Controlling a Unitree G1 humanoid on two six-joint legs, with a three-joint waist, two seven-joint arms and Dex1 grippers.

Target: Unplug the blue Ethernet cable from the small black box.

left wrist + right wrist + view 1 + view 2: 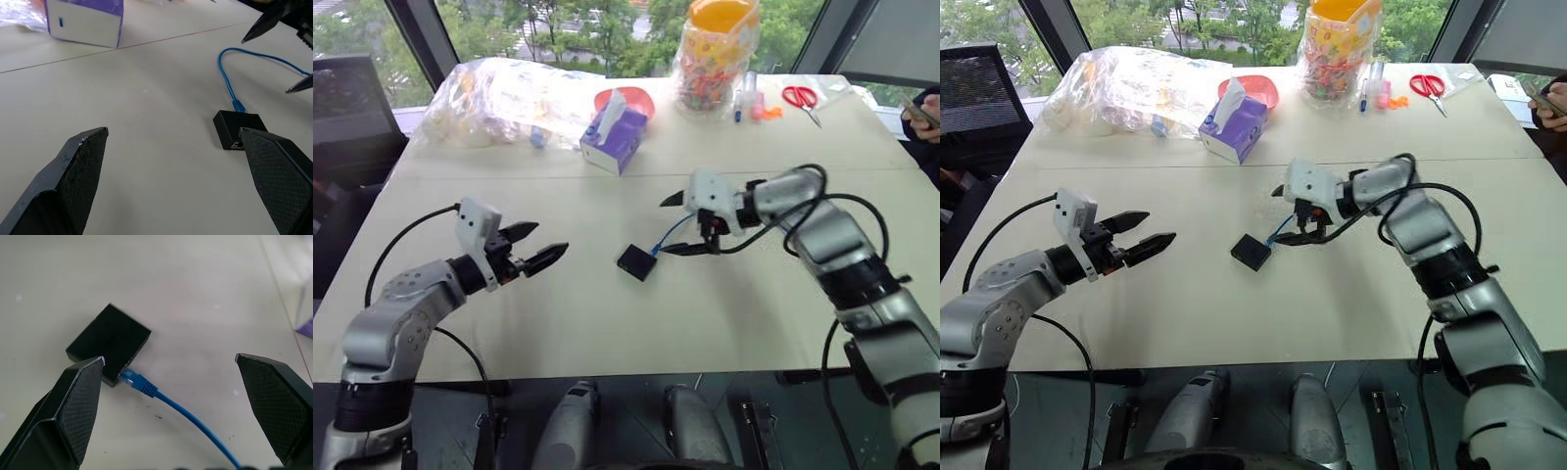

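Blue Ethernet cable (146,388) plugged into small black box (108,342) on worktop (607,323). Right end effector (690,223) released, above cable. Left end effector (536,245) released, well apart.

A: What sort of place is this?

B: An office or lab room, upstairs it seems. Tall dark-framed windows (431,39) look down on treetops.

A: What else shows it?

B: A wide pale bench (607,313) carrying a purple tissue box (615,137), scissors (800,98) and a jar of colourful bits (715,54); a black chair (347,98) beside it.
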